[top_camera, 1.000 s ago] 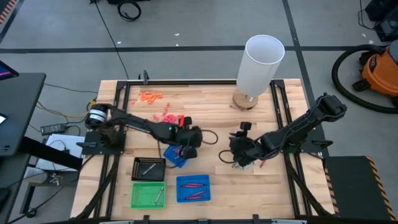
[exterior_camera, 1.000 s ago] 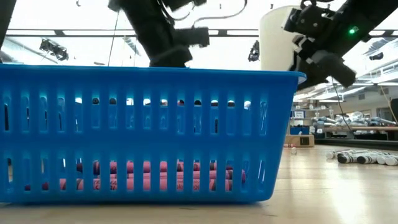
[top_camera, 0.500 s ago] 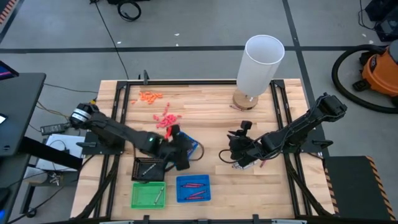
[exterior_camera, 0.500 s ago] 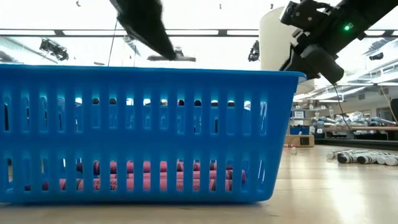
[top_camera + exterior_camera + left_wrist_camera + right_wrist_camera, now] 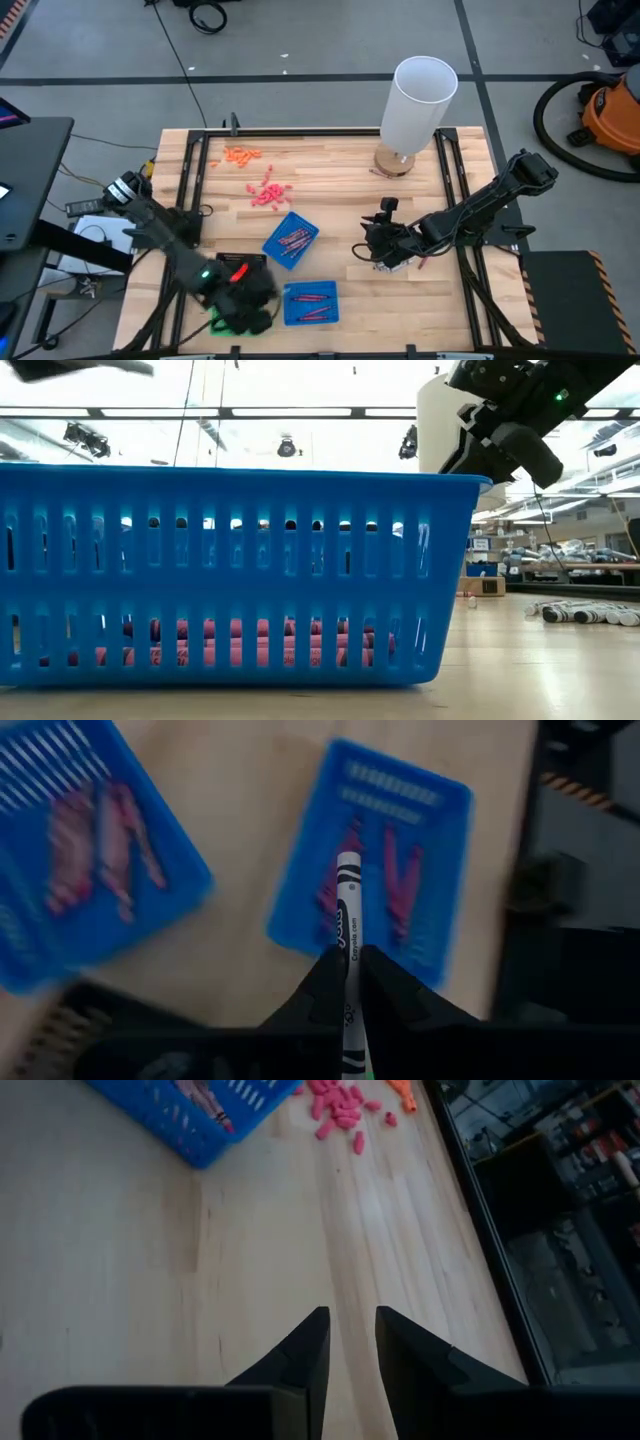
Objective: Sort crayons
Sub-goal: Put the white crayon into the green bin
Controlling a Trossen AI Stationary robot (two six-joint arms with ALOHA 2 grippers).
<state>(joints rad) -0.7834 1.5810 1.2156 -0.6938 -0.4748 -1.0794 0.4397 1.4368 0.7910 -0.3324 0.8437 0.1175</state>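
My left gripper (image 5: 248, 300) hangs over the near-left trays, shut on a grey-silver crayon (image 5: 347, 910) with a printed wrapper. Below it in the left wrist view lie two blue trays, one (image 5: 385, 860) under the crayon's tip and one tilted (image 5: 80, 850), both holding red crayons (image 5: 400, 880). In the high view these are the near blue tray (image 5: 311, 302) and the tilted one (image 5: 291, 239). A green tray (image 5: 222, 322) and a black tray (image 5: 228, 262) show partly under the arm. My right gripper (image 5: 350, 1342) waits open at the right, above bare wood. My left gripper pinches the grey-silver crayon between its two fingers, on its lower length (image 5: 348, 952). The crayon lies along the fingers and sticks out past their tips. It hangs clear of the trays, slanting down toward the near blue tray.
A tall white cylinder (image 5: 420, 100) stands at the far right. Pink bits (image 5: 268, 190) and orange bits (image 5: 240, 154) lie at the far left. The low view is filled by the blue tray's slotted wall (image 5: 230, 580). Bare wood lies between the trays and my right gripper.
My left gripper has swung from the tilted blue tray at mid-table toward the near-left corner, carrying the grey-silver crayon, and has rolled about its own line. The tilted blue tray now shows uncovered. My right arm has stayed in place.
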